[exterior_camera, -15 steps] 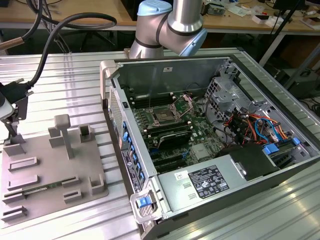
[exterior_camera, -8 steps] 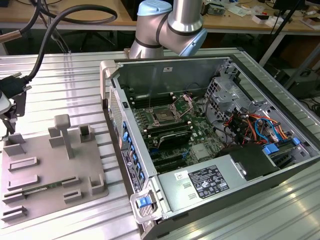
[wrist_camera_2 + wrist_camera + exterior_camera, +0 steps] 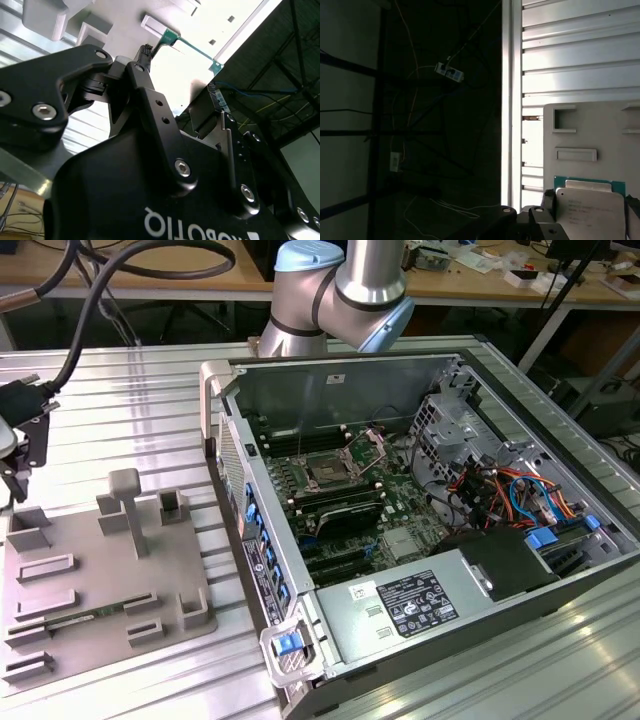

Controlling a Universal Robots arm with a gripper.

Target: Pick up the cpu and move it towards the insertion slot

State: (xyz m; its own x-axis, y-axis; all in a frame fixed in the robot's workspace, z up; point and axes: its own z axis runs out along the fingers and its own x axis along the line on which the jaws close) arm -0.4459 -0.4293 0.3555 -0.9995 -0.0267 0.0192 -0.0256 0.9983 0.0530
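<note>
The cpu, a flat square chip with a pale metal face on a green board, sits between my gripper's black fingers. In the second wrist view the cpu's green edge spans the gap between the fingertips, and the gripper is shut on it. In the exterior view the gripper hangs at the exterior view's far left, over the left end of the grey fixture plate. The insertion slot, a silver-framed socket with its bracket raised, lies on the motherboard inside the open computer case, well to the right of the gripper.
The fixture plate carries raised blocks and a tall post. The case wall stands between plate and motherboard. Black memory slots, a power supply and cable bundles surround the socket. The ribbed table's edge is close by.
</note>
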